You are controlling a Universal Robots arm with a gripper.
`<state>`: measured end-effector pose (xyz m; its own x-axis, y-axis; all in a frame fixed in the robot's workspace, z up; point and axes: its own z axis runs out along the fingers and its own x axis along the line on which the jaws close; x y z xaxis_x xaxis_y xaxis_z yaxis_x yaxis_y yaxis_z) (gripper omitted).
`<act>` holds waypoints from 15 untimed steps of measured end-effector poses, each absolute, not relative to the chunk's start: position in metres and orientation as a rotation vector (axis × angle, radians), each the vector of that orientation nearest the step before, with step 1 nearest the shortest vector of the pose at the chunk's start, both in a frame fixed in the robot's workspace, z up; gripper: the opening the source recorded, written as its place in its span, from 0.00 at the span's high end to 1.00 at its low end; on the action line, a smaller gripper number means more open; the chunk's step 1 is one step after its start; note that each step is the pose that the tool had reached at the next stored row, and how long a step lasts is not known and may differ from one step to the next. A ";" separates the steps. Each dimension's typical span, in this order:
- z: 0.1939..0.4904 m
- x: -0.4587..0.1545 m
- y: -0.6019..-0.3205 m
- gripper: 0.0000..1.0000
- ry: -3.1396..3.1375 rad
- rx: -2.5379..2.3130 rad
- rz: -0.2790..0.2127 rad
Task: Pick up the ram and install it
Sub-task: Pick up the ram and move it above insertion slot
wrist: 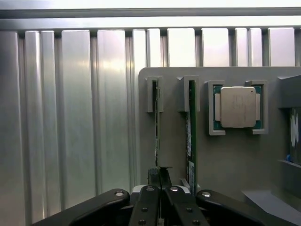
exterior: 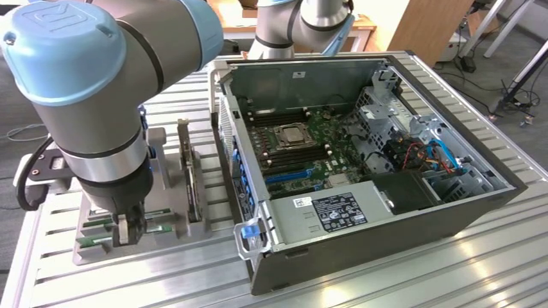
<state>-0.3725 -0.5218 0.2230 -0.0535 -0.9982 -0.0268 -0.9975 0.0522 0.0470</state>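
Note:
The ram (wrist: pixel 156 127) is a thin green stick standing on edge in a slot of the grey holder plate (wrist: pixel 225 160), seen edge-on in the wrist view. My gripper (wrist: pixel 160 178) is down over its middle, fingers shut on the stick, whose far end still sits in the holder's bracket. A second ram stick (wrist: pixel 191 127) stands in the neighbouring slot. In the exterior view my gripper (exterior: pixel 128 234) reaches down into the holder (exterior: pixel 184 240) at the exterior view's left, with green stick ends (exterior: pixel 161 228) showing beside the fingers.
A square silver processor chip (wrist: pixel 237 107) lies in a pocket of the holder. A dark expansion card (exterior: pixel 190 170) stands upright on the holder. The open computer case (exterior: pixel 462 212) lies at the exterior view's right, its motherboard (exterior: pixel 299 151) exposed. Everything rests on a ribbed aluminium table (exterior: pixel 428 276).

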 end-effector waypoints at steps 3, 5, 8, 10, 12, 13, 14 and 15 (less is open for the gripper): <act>0.229 -0.372 -0.522 0.88 -2.269 2.152 -0.082; 0.233 -0.372 -0.522 0.88 -2.268 2.152 -0.081; 0.240 -0.372 -0.522 0.88 -2.265 2.153 -0.079; 0.245 -0.372 -0.522 0.88 -2.262 2.155 -0.077; 0.248 -0.372 -0.522 0.88 -2.259 2.157 -0.075; 0.250 -0.372 -0.522 0.88 -2.258 2.157 -0.074; 0.251 -0.372 -0.522 0.88 -2.257 2.157 -0.074; 0.252 -0.372 -0.522 0.88 -2.256 2.158 -0.073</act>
